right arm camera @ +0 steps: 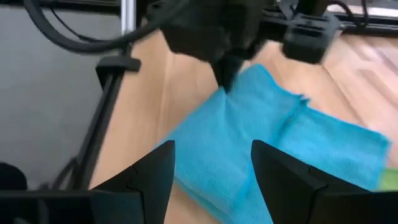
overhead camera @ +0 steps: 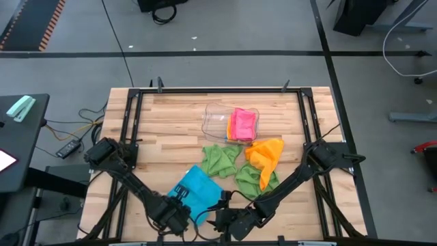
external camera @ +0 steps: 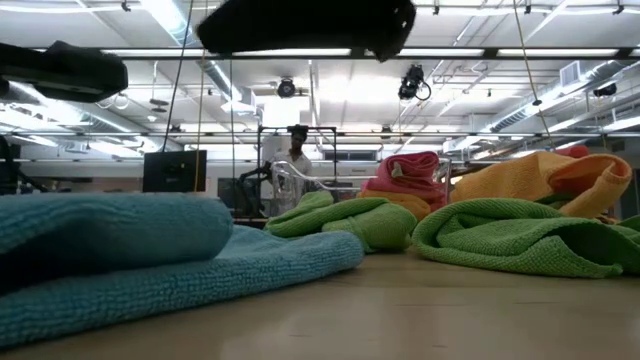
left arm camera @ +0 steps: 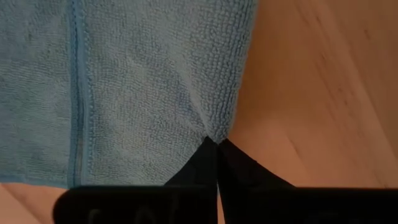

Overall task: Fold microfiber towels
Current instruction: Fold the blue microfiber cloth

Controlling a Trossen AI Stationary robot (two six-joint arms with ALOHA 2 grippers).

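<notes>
Two hands work the blue towel (overhead camera: 196,191) at the near edge of the table (overhead camera: 171,116) in the high view: left hand (overhead camera: 179,213) at its near corner, right hand (overhead camera: 229,217) just beside it. Two green towels (overhead camera: 220,158), an orange towel (overhead camera: 266,153) and a pink towel (overhead camera: 243,124) in a clear tray (overhead camera: 217,120) wait farther back, likely queued for later folds.

Low view: blue towel (external camera: 150,255) lies doubled in front, so a fold looks started; green towels (external camera: 500,238) rumpled behind it.

Left wrist view: left hand (left arm camera: 216,144) clamped shut on the blue towel (left arm camera: 137,81) at its corner, probably to carry that corner over.

Right wrist view: right hand (right arm camera: 212,163) spread open, holding nothing, above the blue towel (right arm camera: 261,137); left hand (right arm camera: 227,78) pinches the far corner.
</notes>
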